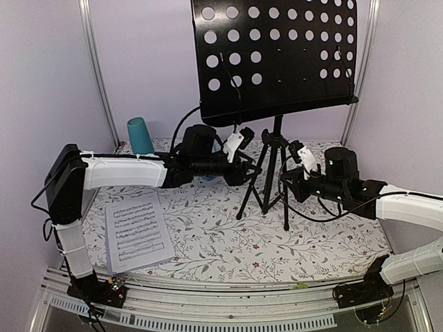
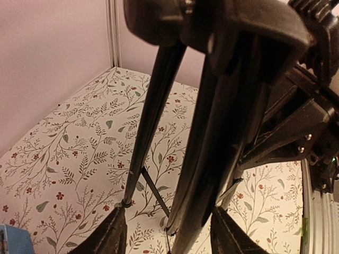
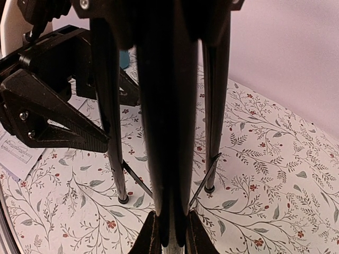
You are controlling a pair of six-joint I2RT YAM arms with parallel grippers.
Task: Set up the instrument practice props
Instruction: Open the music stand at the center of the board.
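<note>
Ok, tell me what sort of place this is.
Probably a robot test booth staged as a music corner: two arms bolted to a floral table, a music stand and sheet music.

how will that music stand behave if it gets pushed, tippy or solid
Probably top-heavy: the wide tray sits high over a narrow tripod, so a high push may tip it. Thin legs and holed tray suggest it's light, so it may skid.

A table (image 1: pixel 228 238) covered in a white floral print is carrying everything; sheet-music pages (image 1: pixel 137 232) are lying flat and overlapping near its 8 o'clock edge; a teal cup (image 1: pixel 140 135) is standing upright in the 10 o'clock corner; a black music stand (image 1: pixel 275 142) is resting its tripod feet just off centre, toward 2 o'clock.
</note>
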